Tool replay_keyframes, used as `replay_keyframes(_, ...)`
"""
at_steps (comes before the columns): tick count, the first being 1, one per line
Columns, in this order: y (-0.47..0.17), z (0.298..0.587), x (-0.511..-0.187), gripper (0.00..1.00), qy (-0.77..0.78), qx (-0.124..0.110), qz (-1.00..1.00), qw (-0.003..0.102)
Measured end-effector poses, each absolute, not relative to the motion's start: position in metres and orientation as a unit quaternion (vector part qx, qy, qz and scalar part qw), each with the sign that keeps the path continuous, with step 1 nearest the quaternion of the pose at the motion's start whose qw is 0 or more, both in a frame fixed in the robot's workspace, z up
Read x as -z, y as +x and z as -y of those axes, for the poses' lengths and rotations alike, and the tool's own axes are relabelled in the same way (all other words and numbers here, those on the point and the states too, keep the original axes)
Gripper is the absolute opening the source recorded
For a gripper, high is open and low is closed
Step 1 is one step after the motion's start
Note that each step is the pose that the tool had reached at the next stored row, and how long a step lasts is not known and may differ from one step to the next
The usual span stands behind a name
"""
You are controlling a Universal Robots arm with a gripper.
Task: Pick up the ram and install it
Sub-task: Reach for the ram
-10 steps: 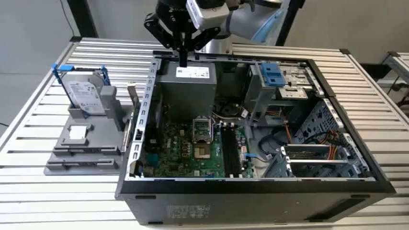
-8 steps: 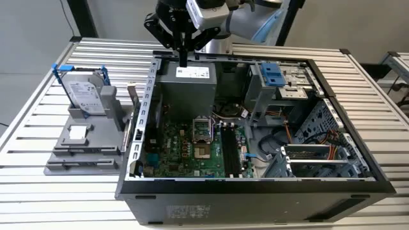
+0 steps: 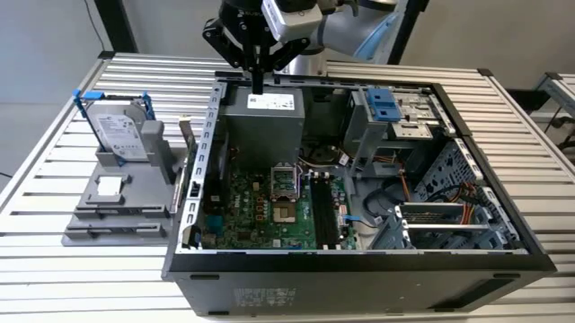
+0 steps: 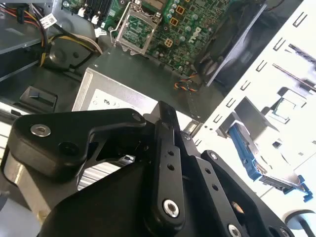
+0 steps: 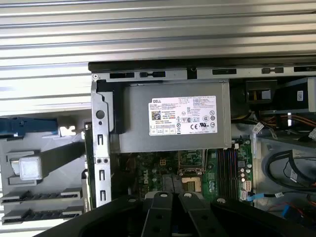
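My gripper hangs above the rear edge of the open computer case, over the grey power supply. Its fingers point down and stand shut, and I see nothing between them. I see no ram stick in the low slots of the grey holder on the exterior view's left; I cannot tell for sure. The motherboard lies flat inside the case, with its long black slots beside the processor socket.
On the grey holder stand a silver hard drive in a blue frame and an upright brownish-edged card. Drive cages, cables and a metal bracket take up the case's side on the exterior view's right. A slatted metal table carries everything.
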State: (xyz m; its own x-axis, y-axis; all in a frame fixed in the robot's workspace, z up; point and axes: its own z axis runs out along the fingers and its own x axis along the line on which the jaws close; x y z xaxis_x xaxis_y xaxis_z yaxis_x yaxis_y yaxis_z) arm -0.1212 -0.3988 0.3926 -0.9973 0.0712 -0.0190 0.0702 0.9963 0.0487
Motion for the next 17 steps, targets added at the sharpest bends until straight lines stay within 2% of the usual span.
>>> replay_keyframes(17, -0.154, 0.401, -0.393, 0.00, 0.032, -0.024, -0.999, 0.010)
